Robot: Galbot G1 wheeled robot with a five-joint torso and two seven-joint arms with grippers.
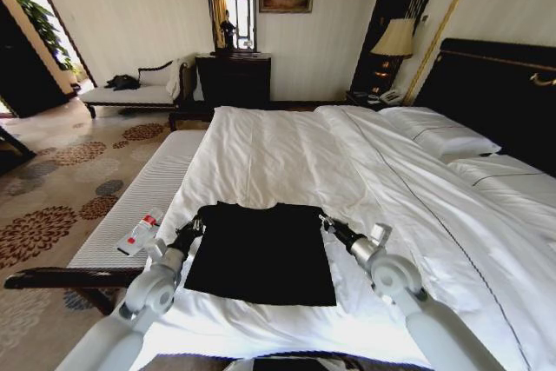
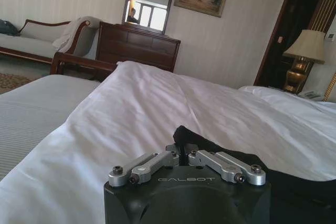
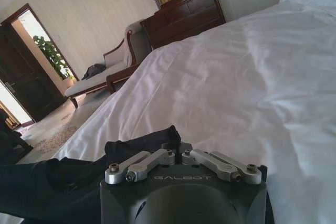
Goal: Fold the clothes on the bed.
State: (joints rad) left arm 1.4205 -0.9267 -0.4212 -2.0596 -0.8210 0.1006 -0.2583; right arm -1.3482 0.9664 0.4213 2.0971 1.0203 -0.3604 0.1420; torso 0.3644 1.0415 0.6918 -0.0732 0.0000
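Observation:
The clothes, a black T-shirt, lie flat as a rough rectangle on the near end of the bed's white duvet. My left gripper is at the shirt's far left corner, and my right gripper at its far right corner. In the left wrist view the left gripper is shut, with a fold of the black cloth pinched at its tips. In the right wrist view the right gripper is likewise shut on a bunched edge of the shirt.
A pale striped bench runs along the bed's left side, with a red-and-white packet on it. Pillows and the dark headboard lie to the right. A dresser and chaise stand against the far wall.

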